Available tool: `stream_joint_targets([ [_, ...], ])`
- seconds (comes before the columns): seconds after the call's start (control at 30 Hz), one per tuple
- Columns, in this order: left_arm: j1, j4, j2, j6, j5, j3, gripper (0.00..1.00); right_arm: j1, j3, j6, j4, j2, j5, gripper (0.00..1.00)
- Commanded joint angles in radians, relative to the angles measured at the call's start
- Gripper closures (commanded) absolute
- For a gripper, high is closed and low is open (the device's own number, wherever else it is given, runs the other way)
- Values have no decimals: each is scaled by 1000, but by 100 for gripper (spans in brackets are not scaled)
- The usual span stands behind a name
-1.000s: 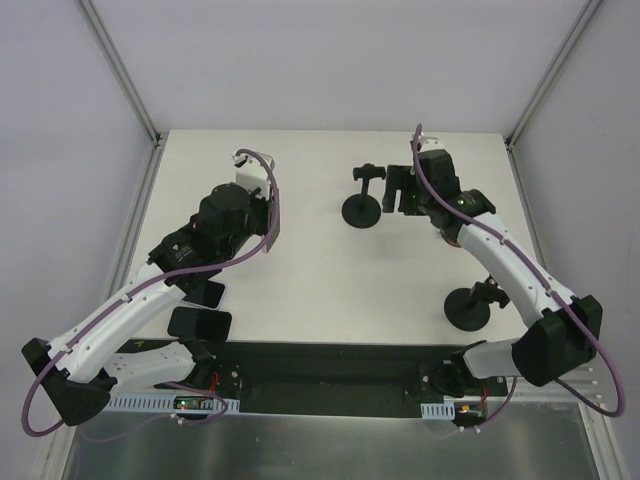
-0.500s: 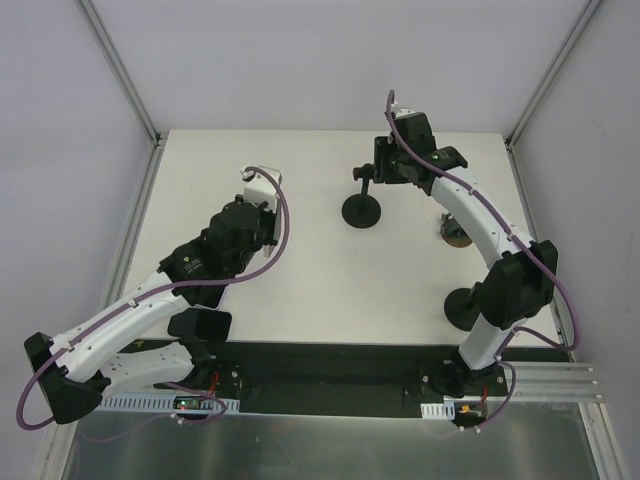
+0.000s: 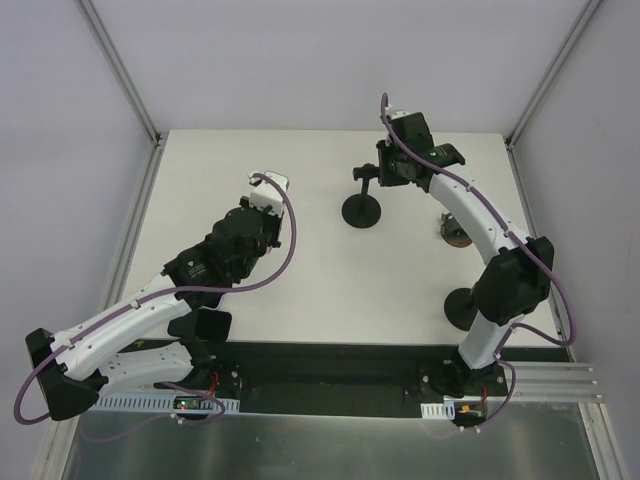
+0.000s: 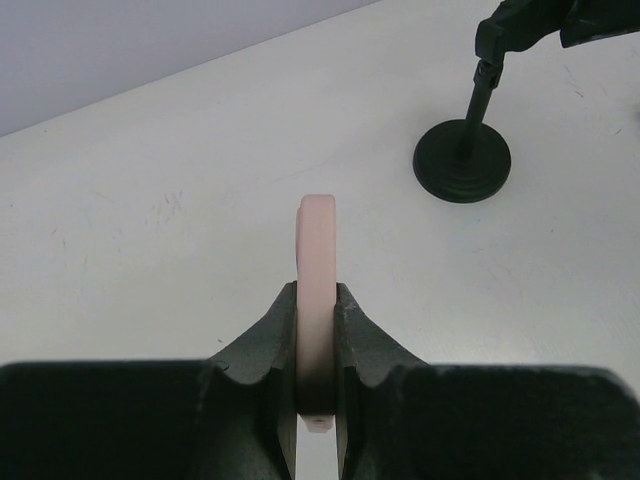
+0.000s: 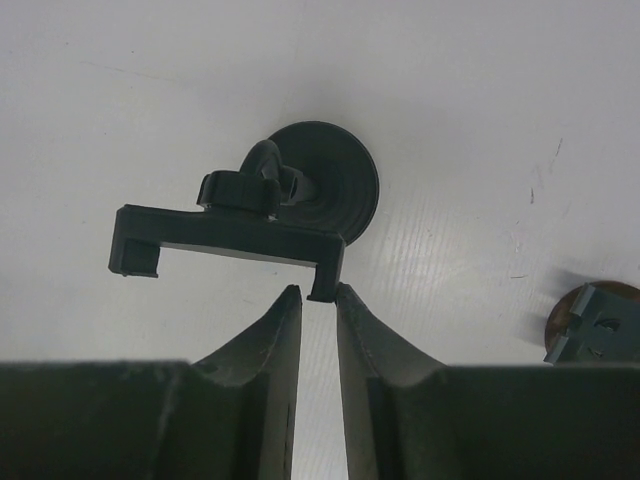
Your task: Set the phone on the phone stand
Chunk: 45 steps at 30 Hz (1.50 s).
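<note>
Left of centre, the left gripper (image 4: 317, 300) is clamped tight on the pale pink phone (image 4: 316, 240). It holds the phone edge-on and upright, clear of the white tabletop (image 3: 320, 270). Over the last second this arm has kept the phone almost in place, so the gap to the stand has hardly changed, and the two are not yet near each other.

Just right of centre, the black phone stand (image 3: 362, 208) sits on its round base with its cradle raised.

Further right, the right arm has swung in from the right-hand side, and the right gripper (image 5: 318, 292) is now at the stand's cradle. Its jaws are drawn to a narrow slit with the cradle's end lip at their mouth. I cannot tell whether they actually pinch it. It reads as steadying the stand for the handover.

That swing has also uncovered a small brown object (image 3: 456, 236) at right. A second black stand (image 3: 467, 308) sits lower right, untouched.

The phone remains held in the air, and the placing itself is not yet done.
</note>
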Motion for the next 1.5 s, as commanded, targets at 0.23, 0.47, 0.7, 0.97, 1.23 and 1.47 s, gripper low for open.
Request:
stream_joint_targets([
  [0.23, -11, 110, -10, 68, -55, -4, 100, 1, 135, -78, -28, 45, -11, 76],
  [0.47, -10, 111, 13, 100, -36, -4, 100, 1, 181, -92, -59, 77, -59, 99],
  [0.7, -10, 90, -10, 65, 286, -1, 100, 43, 124, -150, -100, -19, -188, 99],
  [0.97, -10, 78, -45, 7, 879, 118, 100, 107, -37, -210, -99, -164, -324, 99],
  [1.23, 24, 252, 21, -108, 1031, 162, 100, 110, -184, -238, -36, -237, -422, 99],
  [1.47, 256, 740, 213, -413, 1503, 137, 100, 110, -302, -316, 77, -305, -553, 99],
])
